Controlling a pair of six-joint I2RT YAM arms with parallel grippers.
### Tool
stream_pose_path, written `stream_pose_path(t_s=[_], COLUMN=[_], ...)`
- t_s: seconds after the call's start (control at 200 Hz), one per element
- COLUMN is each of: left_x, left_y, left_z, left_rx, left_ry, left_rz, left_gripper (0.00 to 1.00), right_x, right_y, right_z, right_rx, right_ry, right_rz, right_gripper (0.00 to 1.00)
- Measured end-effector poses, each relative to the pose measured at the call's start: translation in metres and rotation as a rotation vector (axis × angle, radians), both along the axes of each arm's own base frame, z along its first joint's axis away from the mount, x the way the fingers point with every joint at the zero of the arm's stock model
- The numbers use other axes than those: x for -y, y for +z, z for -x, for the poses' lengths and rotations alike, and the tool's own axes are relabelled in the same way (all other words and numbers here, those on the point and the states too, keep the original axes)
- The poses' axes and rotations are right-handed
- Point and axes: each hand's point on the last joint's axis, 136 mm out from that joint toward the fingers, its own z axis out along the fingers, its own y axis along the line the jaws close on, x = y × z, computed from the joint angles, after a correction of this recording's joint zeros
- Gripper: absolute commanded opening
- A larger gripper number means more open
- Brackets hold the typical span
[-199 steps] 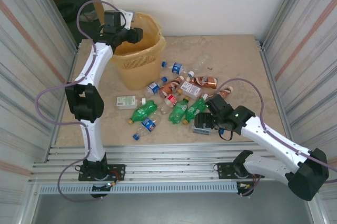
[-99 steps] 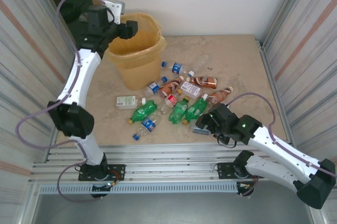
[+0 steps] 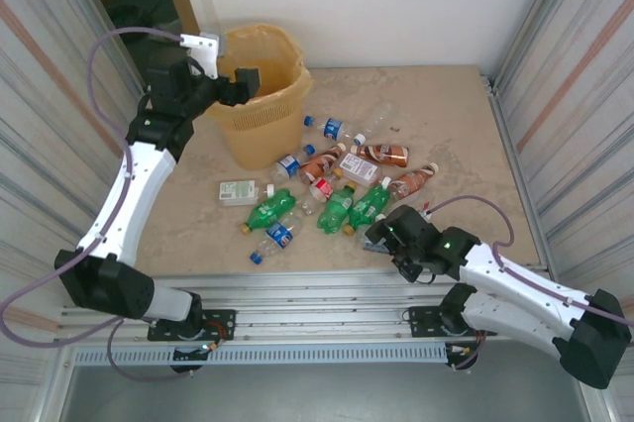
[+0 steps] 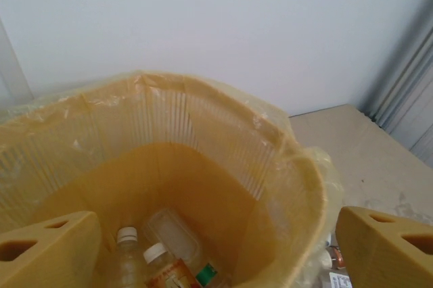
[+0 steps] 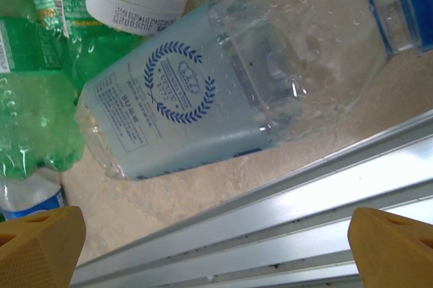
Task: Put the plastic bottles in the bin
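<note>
The yellow bin (image 3: 288, 53) with its bag liner stands at the back left of the table. My left gripper (image 3: 245, 84) hangs open over its near-left rim. In the left wrist view the left gripper (image 4: 216, 257) holds nothing, and below it several bottles (image 4: 130, 251) lie on the bin's (image 4: 270, 139) floor. Green bottles (image 3: 271, 209), blue-labelled ones (image 3: 332, 127) and brown-orange ones (image 3: 385, 155) lie scattered mid-table. My right gripper (image 3: 380, 238) is open at the table's front edge. Just ahead of the right gripper (image 5: 216, 254) lies a clear bottle with a pale blue label (image 5: 177, 107), beside green bottles (image 5: 32, 102).
An aluminium rail (image 5: 311, 193) runs along the table's front edge right under the right gripper. A flat white-and-green bottle (image 3: 238, 191) lies apart at the left of the pile. Corrugated metal walls (image 3: 584, 75) close in both sides. Bare table lies at the back right (image 3: 446, 105).
The left gripper has opened over the bin and drawn back toward its near-left rim, its arm swinging out left. The right gripper has slid back from the pile to the front edge.
</note>
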Motion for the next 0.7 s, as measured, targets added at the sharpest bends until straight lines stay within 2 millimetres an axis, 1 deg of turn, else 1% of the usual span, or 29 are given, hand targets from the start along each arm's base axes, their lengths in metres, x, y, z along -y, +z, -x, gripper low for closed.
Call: stream_pose_path(t_s=[0.15, 0.301, 0.431, 0.571, 0.701], left_x=[0.017, 0.027, 0.030, 0.030, 0.030], left_y=[0.005, 0.010, 0.007, 0.002, 0.001], left_z=[0.022, 0.034, 0.038, 0.037, 0.037], left_rx=[0.035, 0.065, 0.065, 0.054, 0.054], left_ry=[-0.046, -0.074, -0.082, -0.082, -0.082], left_rz=[0.019, 0.032, 0.035, 0.033, 0.036], left_gripper=[0.97, 0.99, 0.99, 0.99, 0.99], right_x=[-0.004, -0.006, -0.006, 0.000, 0.004], right_y=[-0.001, -0.007, -0.011, -0.016, -0.017], right_z=[-0.010, -0.017, -0.020, -0.027, -0.033], right_rx=[0.022, 0.018, 0.013, 0.016, 0.019], right_ry=[-0.039, -0.067, -0.087, -0.121, -0.152], right_rz=[-0.009, 0.001, 0.012, 0.033, 0.041], right_gripper=[0.98, 0.98, 0.98, 0.98, 0.98])
